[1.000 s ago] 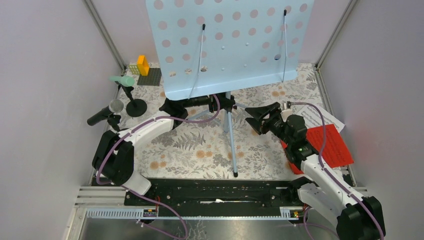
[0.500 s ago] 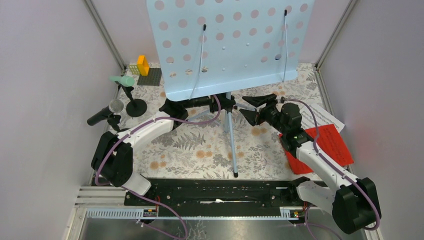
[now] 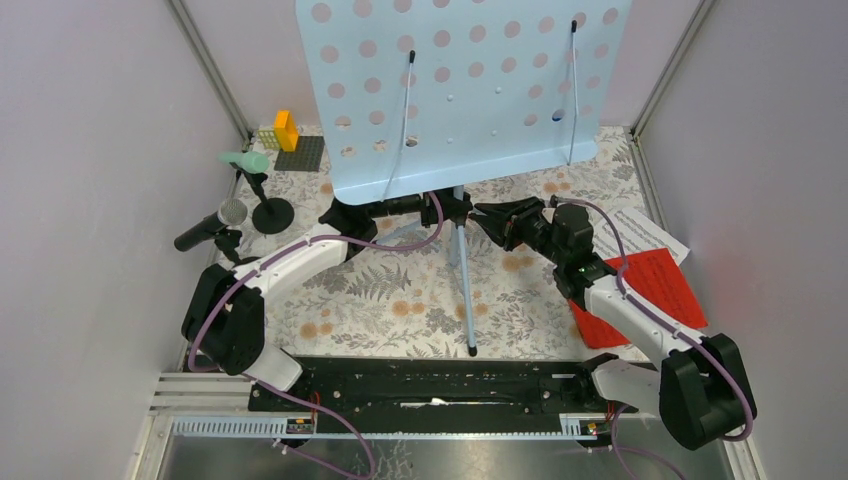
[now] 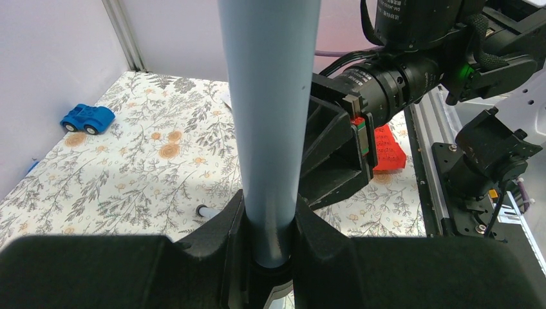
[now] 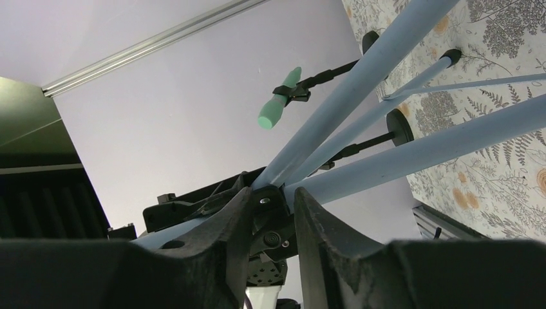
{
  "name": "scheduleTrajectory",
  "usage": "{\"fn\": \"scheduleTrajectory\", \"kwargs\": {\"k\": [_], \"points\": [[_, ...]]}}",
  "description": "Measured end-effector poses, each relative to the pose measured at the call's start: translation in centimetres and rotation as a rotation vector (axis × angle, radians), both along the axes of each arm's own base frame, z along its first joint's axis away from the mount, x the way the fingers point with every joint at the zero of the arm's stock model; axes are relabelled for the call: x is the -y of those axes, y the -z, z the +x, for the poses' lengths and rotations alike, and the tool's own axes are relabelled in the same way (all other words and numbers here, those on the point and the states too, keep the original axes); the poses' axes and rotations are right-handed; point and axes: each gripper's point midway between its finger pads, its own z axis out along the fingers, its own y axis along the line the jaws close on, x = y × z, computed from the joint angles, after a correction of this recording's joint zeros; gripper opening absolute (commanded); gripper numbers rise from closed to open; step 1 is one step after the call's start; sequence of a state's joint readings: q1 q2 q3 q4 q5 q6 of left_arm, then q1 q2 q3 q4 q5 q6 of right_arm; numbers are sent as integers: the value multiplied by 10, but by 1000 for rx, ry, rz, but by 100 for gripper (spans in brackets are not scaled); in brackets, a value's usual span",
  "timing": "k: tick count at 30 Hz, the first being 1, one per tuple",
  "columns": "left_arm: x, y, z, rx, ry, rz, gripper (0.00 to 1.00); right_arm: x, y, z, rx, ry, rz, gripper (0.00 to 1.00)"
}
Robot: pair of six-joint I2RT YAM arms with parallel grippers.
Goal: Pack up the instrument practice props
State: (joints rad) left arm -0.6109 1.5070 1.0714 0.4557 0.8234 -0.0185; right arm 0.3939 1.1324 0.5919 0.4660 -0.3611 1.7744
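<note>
Standing upright on tripod legs at the rear centre of the floral tabletop (image 3: 400, 290), the pale blue sheet-music rack (image 3: 460, 90) is the largest item. We see the left fingers (image 4: 206, 254) clamped on its pole. The right fingers (image 5: 222, 257) straddle the black leg hub (image 5: 272, 232); we cannot tell whether they grip. The red music sheet (image 3: 665, 285) lies at right, the mint-green microphone (image 3: 245, 160) at far left.

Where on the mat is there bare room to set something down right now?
Two bare patches: between the left arm and the tripod's front leg, and between that leg and the red sheet. Crowded: microphone holders at left, left pincer and right pincer at the rack's pole.
</note>
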Motion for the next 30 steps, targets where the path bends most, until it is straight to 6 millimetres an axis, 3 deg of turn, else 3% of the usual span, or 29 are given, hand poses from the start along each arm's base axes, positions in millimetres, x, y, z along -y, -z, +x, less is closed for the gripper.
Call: {"fn": "scheduleTrajectory", "kwargs": {"k": [8,9,13,16,18,28,30], "points": [[-1,1,0,-3,-5,4,0,-5,4,0,-6,-10,-3,28],[-1,1,0,-3,-5,4,0,-5,4,0,-7,-10,-4,30],[-1,1,1,0,-5,8,0,-6,2,0,0,-10,1,52],[0,0,0,1,-5,10,0,-12,-3,-6,18,-45,17,53],[0,0,0,1,-6,11,0,-17,-6,-10,26,-62,26,48],[-1,1,0,-1,-11,18,0,-18,-6,-9,19,-62,32,1],[-1,1,1,-1,-11,19,0,-18,-6,-9,20,-61,31,0]]}}
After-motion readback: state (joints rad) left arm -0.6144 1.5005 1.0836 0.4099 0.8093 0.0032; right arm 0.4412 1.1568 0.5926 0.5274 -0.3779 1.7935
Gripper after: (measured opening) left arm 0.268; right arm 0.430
